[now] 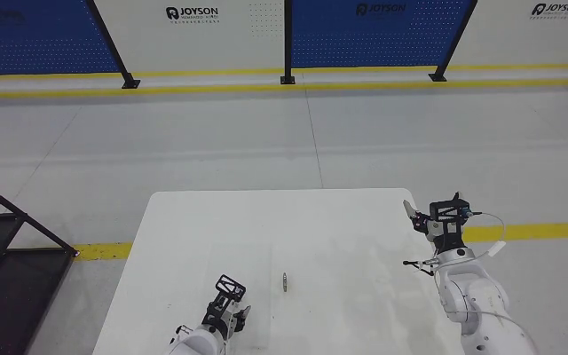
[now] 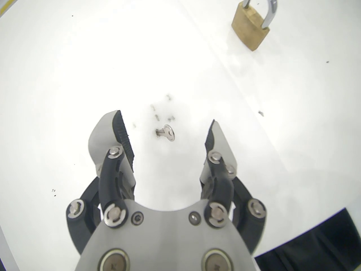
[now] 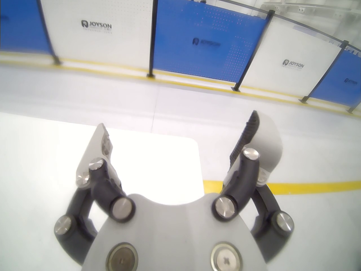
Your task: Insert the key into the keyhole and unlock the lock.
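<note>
A small silver key (image 2: 168,133) lies flat on the white table (image 1: 337,231), among a few dark specks. It sits just ahead of my left gripper (image 2: 165,117), which is open and hovers over it with nothing between its fingers. A brass padlock (image 2: 250,26) with a closed silver shackle lies farther off on the table; in the top view the padlock (image 1: 284,282) is just right of the left gripper (image 1: 236,298) near the middle of the table. My right gripper (image 3: 177,119) is open and empty, held above the table's far right corner (image 1: 433,208).
The table's right edge and rounded far corner (image 3: 194,142) lie under the right gripper. A black frame (image 1: 27,266) stands off the table's left side. Beyond the table is open floor with yellow lines and blue and white barriers (image 1: 284,35).
</note>
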